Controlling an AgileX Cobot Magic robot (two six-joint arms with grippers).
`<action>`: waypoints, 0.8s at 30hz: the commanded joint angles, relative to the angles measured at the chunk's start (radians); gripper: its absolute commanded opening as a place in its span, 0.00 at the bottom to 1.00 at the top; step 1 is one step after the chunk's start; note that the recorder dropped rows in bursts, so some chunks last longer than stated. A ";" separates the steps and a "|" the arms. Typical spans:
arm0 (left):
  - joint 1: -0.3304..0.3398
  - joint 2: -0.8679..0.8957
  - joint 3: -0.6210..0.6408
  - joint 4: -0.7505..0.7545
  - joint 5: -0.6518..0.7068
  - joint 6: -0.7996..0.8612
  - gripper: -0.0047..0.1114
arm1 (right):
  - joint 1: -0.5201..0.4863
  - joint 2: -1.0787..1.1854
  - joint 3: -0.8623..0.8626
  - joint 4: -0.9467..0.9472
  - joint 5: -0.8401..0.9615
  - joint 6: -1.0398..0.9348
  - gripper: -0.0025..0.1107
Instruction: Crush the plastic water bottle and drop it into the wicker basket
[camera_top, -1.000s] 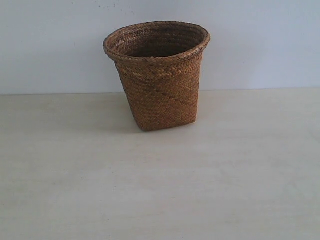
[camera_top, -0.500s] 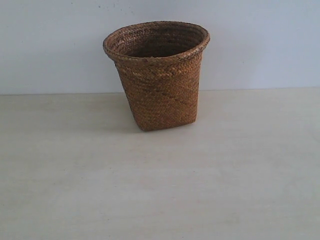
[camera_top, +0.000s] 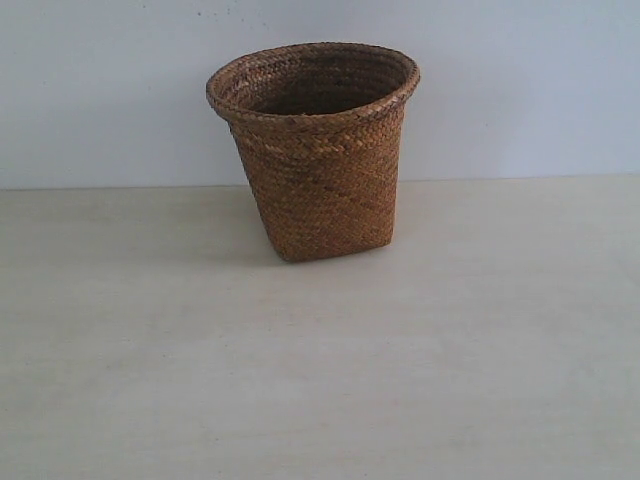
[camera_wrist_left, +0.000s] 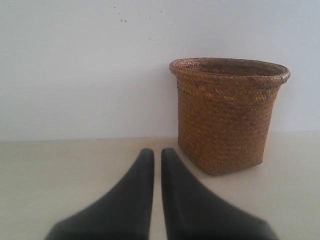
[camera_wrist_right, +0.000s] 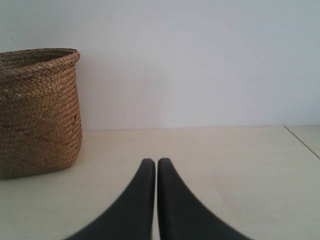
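The brown wicker basket (camera_top: 318, 165) stands upright on the pale table near the back wall. It also shows in the left wrist view as the basket (camera_wrist_left: 225, 117) and in the right wrist view as the basket (camera_wrist_right: 37, 112). No plastic water bottle shows in any view. My left gripper (camera_wrist_left: 157, 152) is shut with only a thin slit between its black fingers, high over the table, short of the basket. My right gripper (camera_wrist_right: 150, 163) is shut too, empty, on the basket's other side. Neither gripper appears in the exterior view.
A plain white wall (camera_top: 520, 90) rises right behind the basket. The pale table (camera_top: 320, 380) stretches in front of it. A table edge or seam (camera_wrist_right: 302, 142) runs at the far side of the right wrist view.
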 joint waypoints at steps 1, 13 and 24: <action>0.002 -0.006 0.018 0.030 -0.015 -0.046 0.08 | -0.002 -0.006 0.003 0.005 -0.004 -0.007 0.02; 0.002 -0.077 0.034 0.256 0.054 -0.258 0.08 | -0.002 -0.006 0.003 0.005 -0.004 -0.007 0.02; 0.032 -0.085 0.034 0.256 0.173 -0.202 0.08 | -0.002 -0.006 0.003 0.005 -0.004 -0.007 0.02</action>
